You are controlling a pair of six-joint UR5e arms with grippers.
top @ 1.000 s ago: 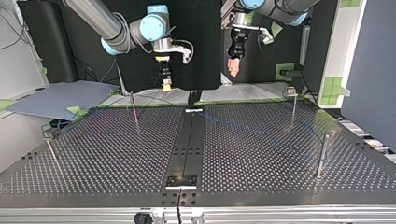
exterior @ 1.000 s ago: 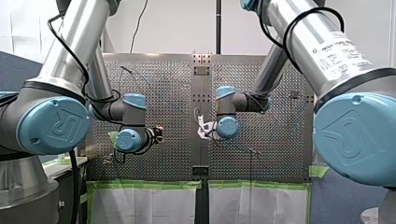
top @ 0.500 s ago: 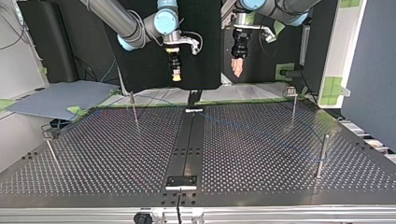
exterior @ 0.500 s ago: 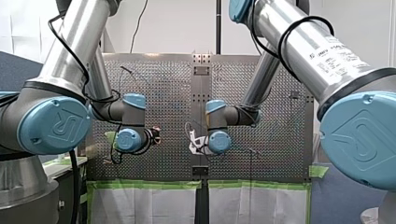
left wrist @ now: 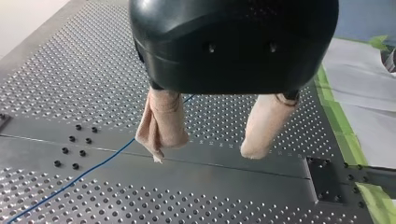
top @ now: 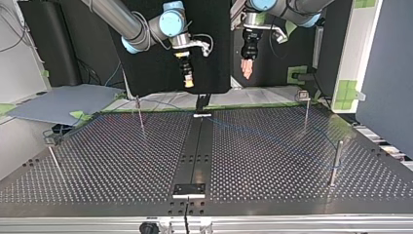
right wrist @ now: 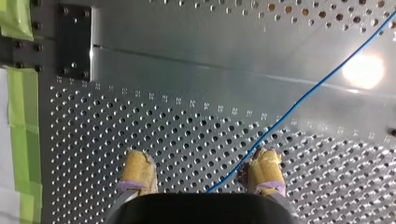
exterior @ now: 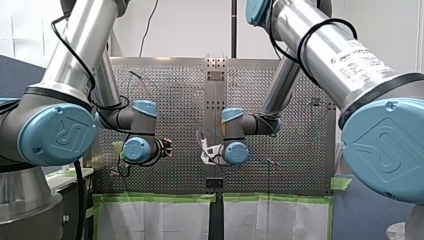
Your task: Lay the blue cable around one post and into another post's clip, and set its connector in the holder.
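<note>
Hovering above the top view's far edge of the perforated table (top: 107, 161), both grippers hang with fingers spread, grasping nothing: my left gripper (left wrist: 205, 150) has beige pads, my right gripper (right wrist: 201, 173) yellow ones. The blue cable (right wrist: 303, 97) lies flat on the table beneath them, crossing the smooth centre strip (top: 197, 146) and passing just inside one yellow pad (right wrist: 264, 169). Thin metal posts (top: 336, 163) stand upright on the table.

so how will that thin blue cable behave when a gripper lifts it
The thin blue cable will probably be floppy: it trails in a slack, slightly curved line across the perforated metal table. It is likely very light, being so thin, and easy to lose from a loose pinch.
</note>
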